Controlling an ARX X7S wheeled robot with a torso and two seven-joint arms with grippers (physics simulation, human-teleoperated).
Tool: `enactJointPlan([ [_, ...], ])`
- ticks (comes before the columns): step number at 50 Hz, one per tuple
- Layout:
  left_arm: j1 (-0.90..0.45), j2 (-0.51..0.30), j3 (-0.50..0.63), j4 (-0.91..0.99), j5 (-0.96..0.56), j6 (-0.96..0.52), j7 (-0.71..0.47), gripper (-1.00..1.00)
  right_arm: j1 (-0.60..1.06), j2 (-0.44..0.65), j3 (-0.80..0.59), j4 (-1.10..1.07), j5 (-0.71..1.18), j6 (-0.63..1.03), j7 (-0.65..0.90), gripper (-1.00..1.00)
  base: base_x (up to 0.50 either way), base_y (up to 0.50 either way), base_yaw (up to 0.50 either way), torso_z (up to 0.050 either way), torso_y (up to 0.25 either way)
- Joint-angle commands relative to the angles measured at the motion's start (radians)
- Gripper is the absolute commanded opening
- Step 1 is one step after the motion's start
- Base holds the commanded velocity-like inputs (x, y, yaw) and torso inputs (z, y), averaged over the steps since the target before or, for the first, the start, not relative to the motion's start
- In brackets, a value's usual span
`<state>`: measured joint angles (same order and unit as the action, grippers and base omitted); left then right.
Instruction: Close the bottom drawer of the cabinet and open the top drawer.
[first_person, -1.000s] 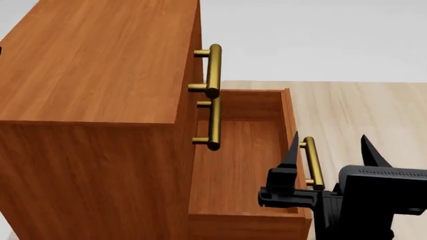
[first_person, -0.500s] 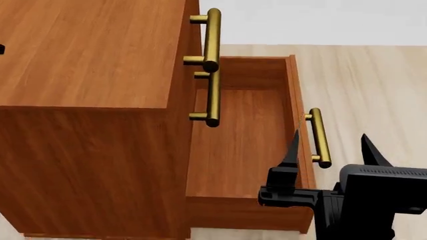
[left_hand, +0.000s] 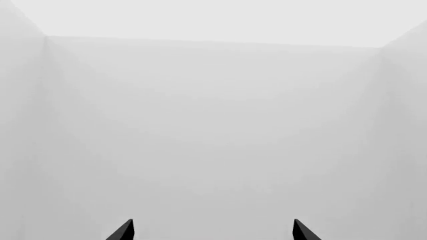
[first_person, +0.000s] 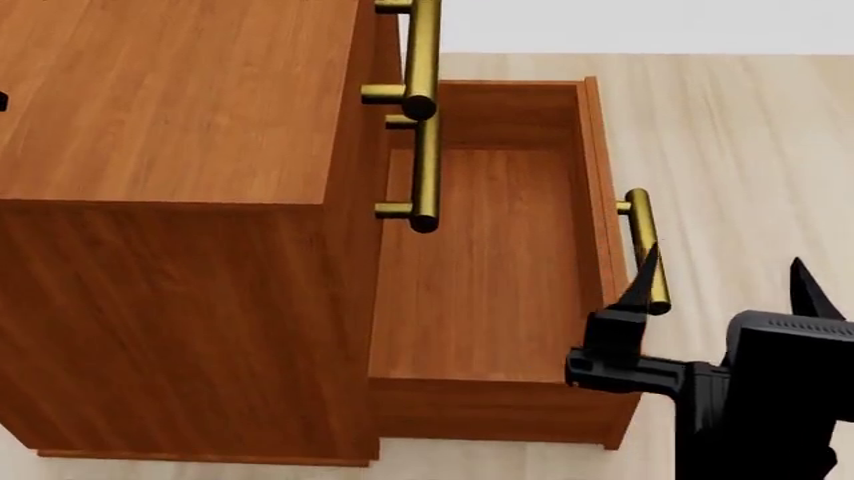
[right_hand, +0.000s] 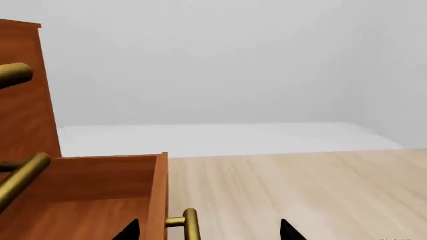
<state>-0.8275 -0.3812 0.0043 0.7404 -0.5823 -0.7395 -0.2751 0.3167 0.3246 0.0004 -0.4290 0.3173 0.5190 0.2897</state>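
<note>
Head view first, from left to right: the cabinet (first_person: 174, 200) fills the left side, seen from above and in front. Its top drawer (first_person: 388, 40) is judged shut, since its brass handle sits close against the cabinet front, and the handle below it lies in line with it in the same way. To the right, the bottom drawer (first_person: 487, 260) is drawn fully out over the pale floor (first_person: 747, 150), its empty interior exposed and its handle (first_person: 645, 245) standing off the outer face. Further right, the right gripper (first_person: 721, 285) is held with its fingers spread wide; one fingertip (first_person: 650, 280) overlaps the near end of that handle, though contact cannot be confirmed. The placement is judged to suit a push on the drawer front toward the cabinet, so neither part of the task appears done. In the right wrist view the drawer's corner and handle lie just ahead of the spread fingertips. The left gripper (left_hand: 212, 232) is shown only in the left wrist view, fingers parted and empty, pointed at a bare wall (left_hand: 213, 125), so it is judged to be parked clear.
</note>
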Motion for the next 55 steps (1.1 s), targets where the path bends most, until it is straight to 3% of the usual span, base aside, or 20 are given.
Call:
enactJointPlan([
  [1,0.001,-0.002,0.006,-0.003,0.001,0.007,-0.002,1.0,0.025,0.03,0.056,0.015,-0.037,0.035,0.07,1.0,0.0,0.0,0.0,0.0,0.0],
  [27,0.0,-0.01,0.012,-0.006,-0.003,0.016,-0.008,1.0,0.092,0.062,0.093,0.318,-0.088,0.008,0.101,1.0,0.0,0.0,0.0,0.0,0.0],
  [55,-0.019,-0.024,0.018,0.01,-0.021,-0.008,-0.027,1.0,0.239,0.001,0.02,0.856,-0.137,-0.249,0.033,1.0,0.0,0.0,0.0,0.0,0.0],
])
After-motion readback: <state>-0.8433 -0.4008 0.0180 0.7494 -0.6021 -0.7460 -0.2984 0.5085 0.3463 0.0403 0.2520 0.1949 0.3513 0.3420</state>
